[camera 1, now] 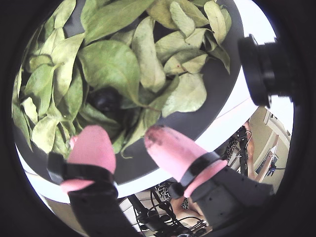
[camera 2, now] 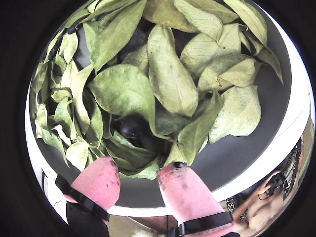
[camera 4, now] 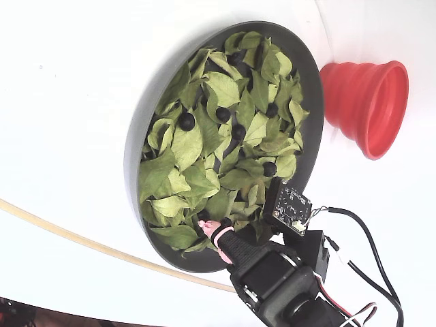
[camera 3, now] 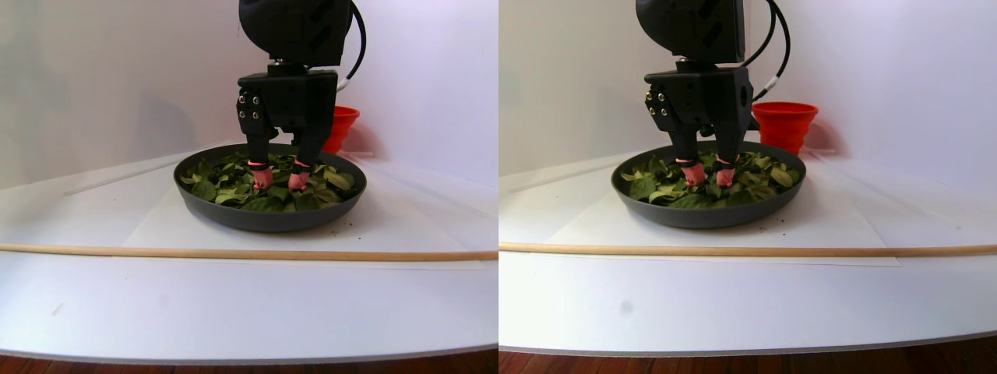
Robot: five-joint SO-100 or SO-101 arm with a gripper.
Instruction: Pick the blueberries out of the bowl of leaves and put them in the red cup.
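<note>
**A:** What does a wrist view give you?

**B:** My jaws (camera 1: 123, 140) hang over the bowl (camera 1: 217, 94), spread wide with nothing between them. The two fingers (camera 1: 94, 148) wear soft pink covers held on by black bands, the tips smudged dark. The bowl is smooth dark grey; the leaves (camera 1: 111, 64) in it are matte, veined, oval, and lie loose and overlapping. One round dark berry (camera 1: 105, 98) sits half buried among them, ahead of the gap between my fingers.

**A:** And in another wrist view?

**B:** Much the same, closer. The jaws (camera 2: 140, 175) are apart and empty, the pink tips at the edge of the leaves (camera 2: 168, 74). The berry (camera 2: 131, 126) lies in a hollow under a broad leaf, just past my tips, not touched.

**A:** The stereo pair?

**B:** From the side, the bowl (camera 3: 269, 218) is wide and shallow on a white worktop (camera 3: 234, 304). My tips (camera 3: 276, 179) are down at leaf level. The cup (camera 3: 340, 125), red with stepped rings, stands behind the bowl. A thin wooden rod (camera 3: 234, 253) lies across the worktop in front.

**A:** The fixed view?

**B:** Several blueberries (camera 4: 186, 122) lie scattered among the leaves (camera 4: 184, 146). The cup (camera 4: 368, 102) stands just beside the bowl (camera 4: 136, 136); I cannot tell what it contains.
</note>
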